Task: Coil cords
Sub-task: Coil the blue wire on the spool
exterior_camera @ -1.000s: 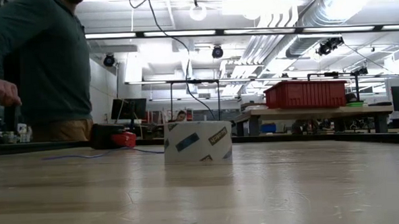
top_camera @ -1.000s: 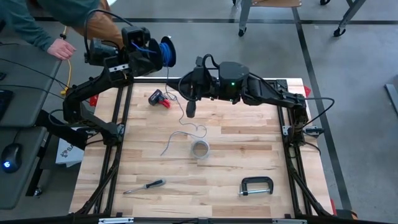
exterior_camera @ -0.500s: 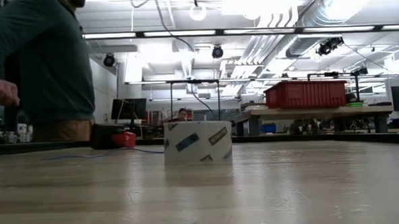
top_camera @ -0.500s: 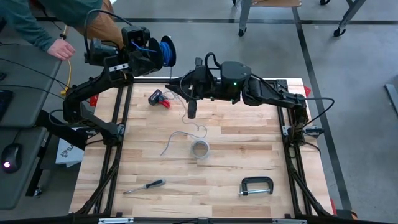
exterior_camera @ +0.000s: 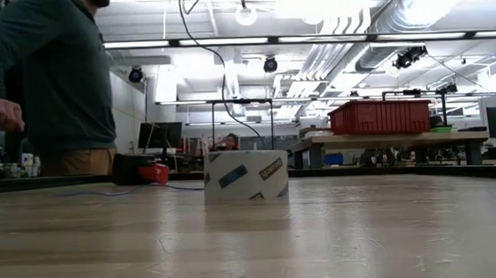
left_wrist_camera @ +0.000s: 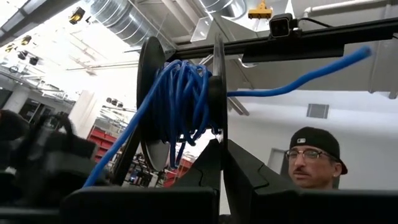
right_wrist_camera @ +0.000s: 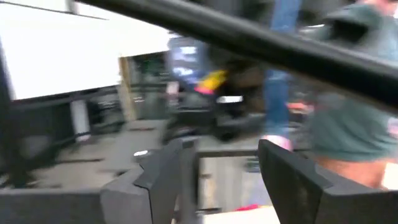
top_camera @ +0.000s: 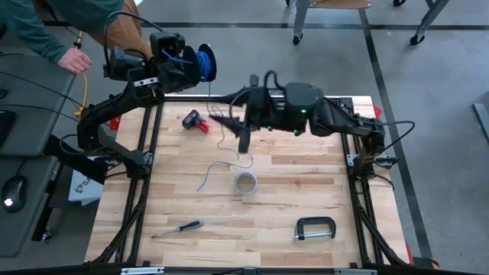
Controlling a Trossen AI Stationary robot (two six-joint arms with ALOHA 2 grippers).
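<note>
One thin cord is in play: a glossy blue cord (left_wrist_camera: 180, 102) wound on a black plastic spool (top_camera: 205, 63), which is clamped in the shut left gripper (left_wrist_camera: 221, 163) raised above the table's back-left corner, with the cord's limp slack run lying in loose curves on the pale wooden slatted table (top_camera: 306, 195), just beside a squat roll of tape (top_camera: 245, 183). The right gripper (right_wrist_camera: 227, 171), over the back middle, stands wide apart and holds nothing. The slack blue strand would best be pinched near one end and looped evenly, without snagging the roll.
</note>
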